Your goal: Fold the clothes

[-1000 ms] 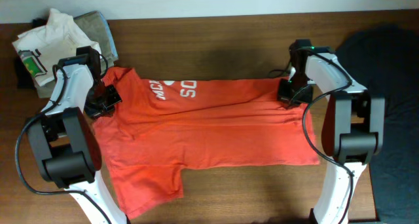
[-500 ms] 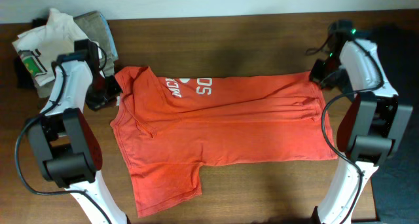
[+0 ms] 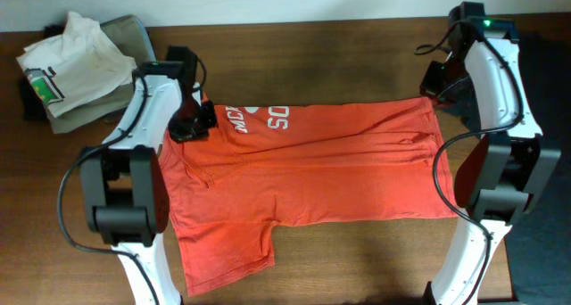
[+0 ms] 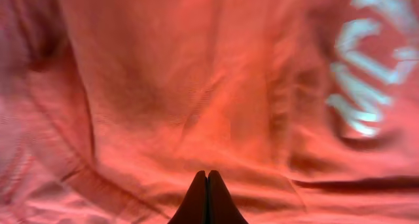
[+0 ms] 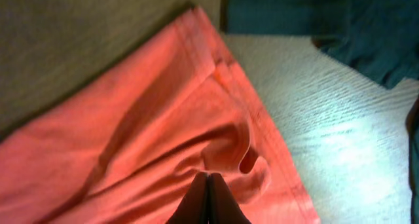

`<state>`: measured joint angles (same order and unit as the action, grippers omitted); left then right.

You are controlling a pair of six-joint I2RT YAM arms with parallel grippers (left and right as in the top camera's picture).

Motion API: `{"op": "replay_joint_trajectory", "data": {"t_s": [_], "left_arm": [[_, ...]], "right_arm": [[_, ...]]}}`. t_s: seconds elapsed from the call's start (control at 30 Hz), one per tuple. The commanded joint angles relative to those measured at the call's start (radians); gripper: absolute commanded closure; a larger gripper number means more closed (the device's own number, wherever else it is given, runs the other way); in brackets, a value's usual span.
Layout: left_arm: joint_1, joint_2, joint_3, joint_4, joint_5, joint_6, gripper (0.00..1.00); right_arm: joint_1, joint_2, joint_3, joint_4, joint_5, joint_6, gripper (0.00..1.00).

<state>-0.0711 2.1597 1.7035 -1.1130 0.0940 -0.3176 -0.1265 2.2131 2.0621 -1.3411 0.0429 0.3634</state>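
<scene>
At the near edge of the bench (image 3: pixel 357 260), the shirt (image 3: pixel 303 176) lies spread flat. One short sleeve (image 3: pixel 223 256) reaches toward the front on the left side. The body runs wide across the wood between the two arms, creased in long folds along its length. Its right hem stops just short of the right arm's base.

Further back, white lettering (image 3: pixel 254 120) shows on the shirt's upper left part, near the collar end.

The left fingers (image 4: pixel 207 196) are pressed together, with no gap between them. Their tips are down on the orange cloth just left of the lettering, at the shirt's far left corner. Creases run toward the tips, but I cannot tell whether any cloth is pinched between them.

The right fingers (image 5: pixel 208 198) are also together, at the shirt's far right corner, just inside the hem. A small raised loop of cloth bunches below their tips, but they hover above the shirt, holding nothing. Beyond them the hem runs on to a corner lying on bare wood.

Farthest back on the left, well apart from the shirt, a crumpled white shirt (image 3: pixel 71 60) with a green mark rests on a khaki garment (image 3: pixel 134 33). A dark cloth (image 3: pixel 540 82) lies at the far right edge, behind the right arm.
</scene>
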Motion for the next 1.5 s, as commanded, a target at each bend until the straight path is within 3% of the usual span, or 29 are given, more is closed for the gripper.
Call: {"op": "replay_joint_trajectory", "data": {"t_s": [0.0,0.1,0.43,0.63,0.9,1.1,1.3,1.4,1.47], "left_arm": [[0.032,0.039,-0.018,0.001,-0.021,-0.018,0.99],[0.048,0.039,-0.02,-0.008,-0.105,-0.034,0.99],[0.072,0.04,-0.11,0.066,-0.117,-0.033,0.99],[0.13,0.04,-0.132,0.092,-0.216,-0.058,0.99],[0.279,0.039,-0.129,0.156,-0.222,-0.059,0.99],[0.302,0.039,-0.029,0.084,-0.221,-0.051,0.99],[0.294,0.039,0.225,-0.104,-0.21,-0.051,0.98],[0.291,0.039,0.334,-0.192,-0.187,-0.051,0.83],[0.29,0.039,0.396,-0.263,-0.172,-0.051,0.8]], "right_arm": [[0.019,0.002,-0.041,-0.013,-0.005,-0.011,0.96],[0.022,0.002,-0.124,0.024,-0.004,-0.011,0.96],[0.02,0.002,-0.425,0.275,-0.004,-0.011,0.96],[-0.006,0.002,-0.433,0.302,0.005,-0.011,0.96],[-0.024,0.002,-0.426,0.385,0.015,-0.009,0.96],[-0.024,0.001,-0.278,0.32,0.022,-0.007,0.96],[-0.024,0.0,0.074,0.072,0.022,-0.008,0.95],[-0.024,0.0,0.231,-0.053,0.021,-0.008,0.91],[-0.024,0.0,0.315,-0.14,0.021,-0.008,0.9]]}}
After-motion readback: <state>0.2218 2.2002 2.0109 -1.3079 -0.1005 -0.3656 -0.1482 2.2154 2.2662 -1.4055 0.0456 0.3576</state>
